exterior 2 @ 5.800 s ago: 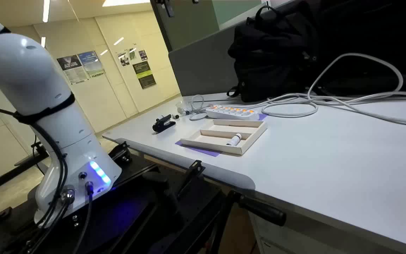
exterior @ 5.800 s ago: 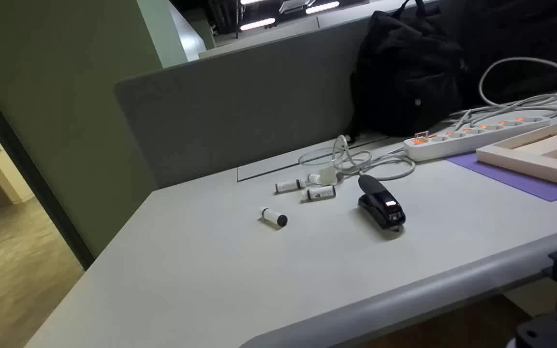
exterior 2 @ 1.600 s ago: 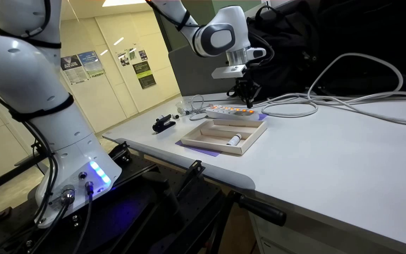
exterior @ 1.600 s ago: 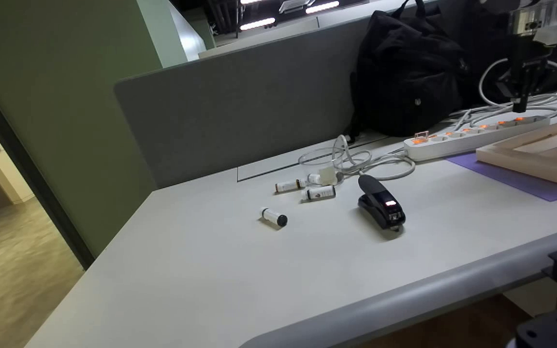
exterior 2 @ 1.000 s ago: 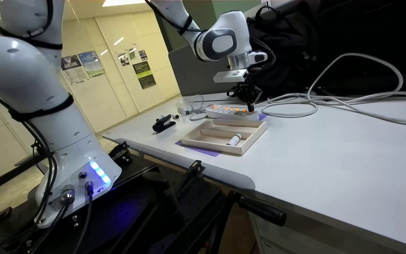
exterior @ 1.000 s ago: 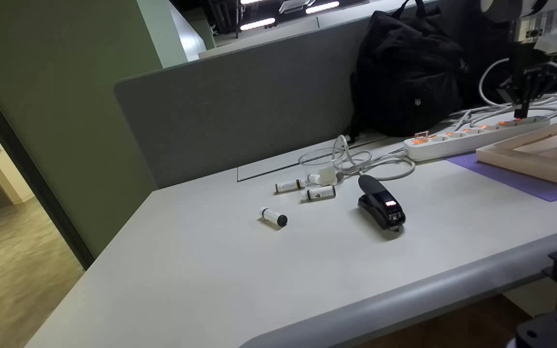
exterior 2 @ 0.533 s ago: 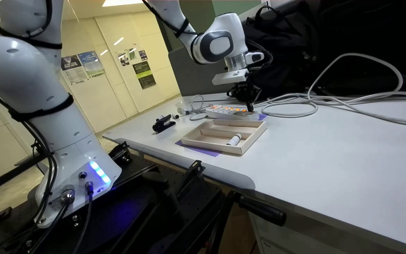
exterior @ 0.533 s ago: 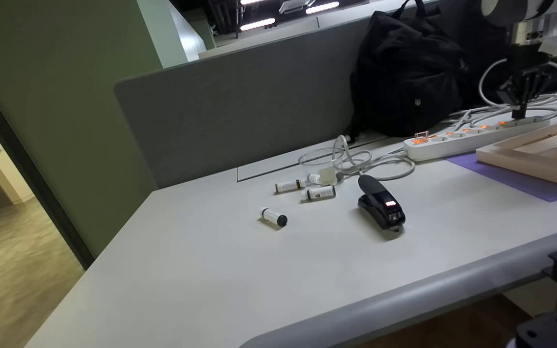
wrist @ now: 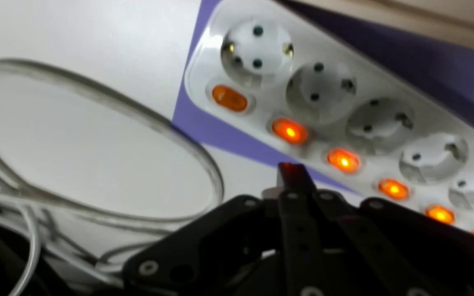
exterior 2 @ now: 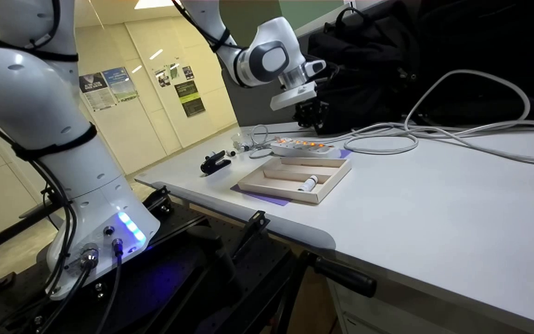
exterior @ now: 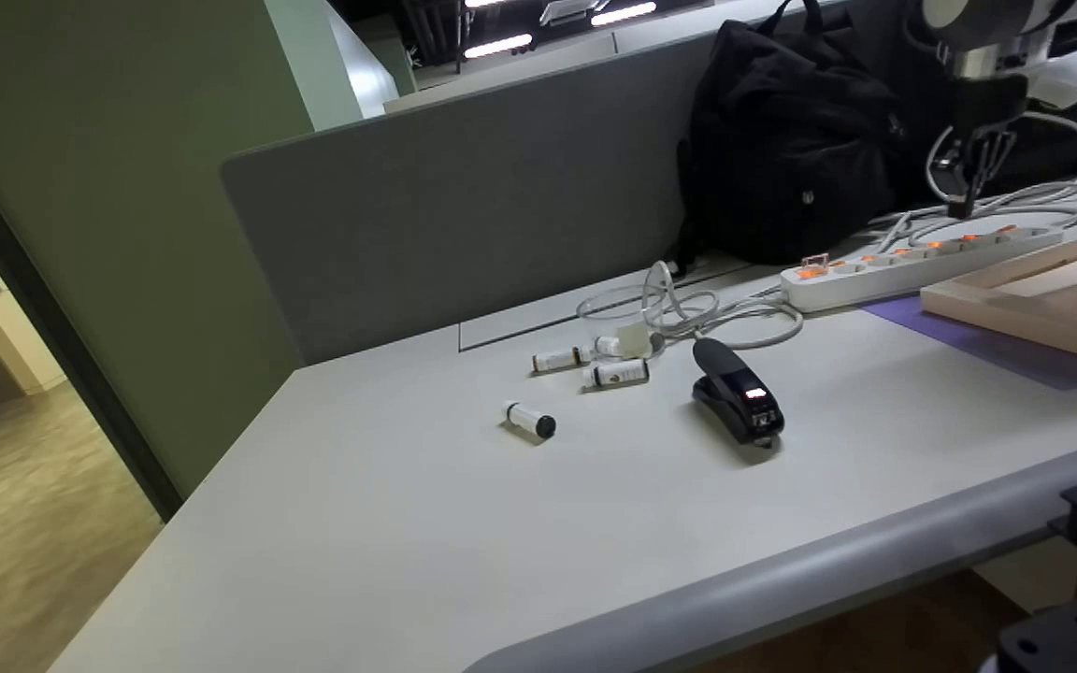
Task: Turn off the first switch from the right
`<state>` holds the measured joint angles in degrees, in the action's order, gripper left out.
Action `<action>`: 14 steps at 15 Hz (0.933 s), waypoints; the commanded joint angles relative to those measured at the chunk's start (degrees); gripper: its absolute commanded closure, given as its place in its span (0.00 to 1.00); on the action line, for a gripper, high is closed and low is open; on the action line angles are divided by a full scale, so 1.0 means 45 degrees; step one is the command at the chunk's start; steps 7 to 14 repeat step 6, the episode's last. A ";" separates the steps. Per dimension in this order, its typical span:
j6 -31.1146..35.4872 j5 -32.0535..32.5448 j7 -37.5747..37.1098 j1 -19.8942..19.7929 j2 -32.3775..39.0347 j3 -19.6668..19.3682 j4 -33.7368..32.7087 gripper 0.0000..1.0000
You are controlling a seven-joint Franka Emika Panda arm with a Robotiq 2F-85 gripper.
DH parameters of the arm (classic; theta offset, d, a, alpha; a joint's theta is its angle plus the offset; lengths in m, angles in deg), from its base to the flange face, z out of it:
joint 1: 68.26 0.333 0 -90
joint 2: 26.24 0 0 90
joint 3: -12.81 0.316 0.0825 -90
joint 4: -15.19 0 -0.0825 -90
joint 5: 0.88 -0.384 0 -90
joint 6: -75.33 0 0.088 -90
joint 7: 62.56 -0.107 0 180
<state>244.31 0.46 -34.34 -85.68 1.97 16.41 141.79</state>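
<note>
The white power strip [wrist: 204, 70] lies on the table beside a wooden tray, in view in both exterior views too. Its end switch [wrist: 229, 98], the first from the right in an exterior view [exterior: 1006, 230], is dull orange without a glow in the wrist view. The neighbouring switch [wrist: 289, 131] and several more along the row shine bright orange. My gripper [wrist: 296, 172] is shut, its fingertips together with nothing between them. It hovers above the strip's back edge, apart from the switches, as both exterior views show [exterior: 961, 211] [exterior 2: 319, 131].
Loose grey cables [wrist: 15, 68] loop behind the strip, with a black backpack [exterior: 791, 150] at the back. In front, the wooden tray [exterior 2: 276, 191] holds a white vial [exterior 2: 308, 183] and rests partly on a purple sheet [exterior: 978, 336]. A black stapler [exterior: 739, 393] and several vials lie nearby.
The arm came into view, and the gripper went down onto the strip's end switch. Now it has risen and shifted along the strip. The end switch's glow, seen earlier, is gone.
</note>
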 commanded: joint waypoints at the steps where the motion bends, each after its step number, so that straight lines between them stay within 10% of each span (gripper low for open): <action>1: -0.1348 -0.0735 0.0563 -0.1260 -0.2184 0.1465 -0.0034 1.00; 3: -0.3374 -0.1516 0.0901 -0.1295 -0.3214 0.1494 -0.0668 0.72; 4: -0.1880 -0.1145 0.0540 -0.0492 -0.2268 0.0786 -0.0359 0.92; 6: -0.3143 -0.1691 0.0940 -0.0380 -0.3184 0.0623 -0.0630 0.77; 14: -0.3143 -0.1691 0.0940 -0.0380 -0.3184 0.0623 -0.0630 0.77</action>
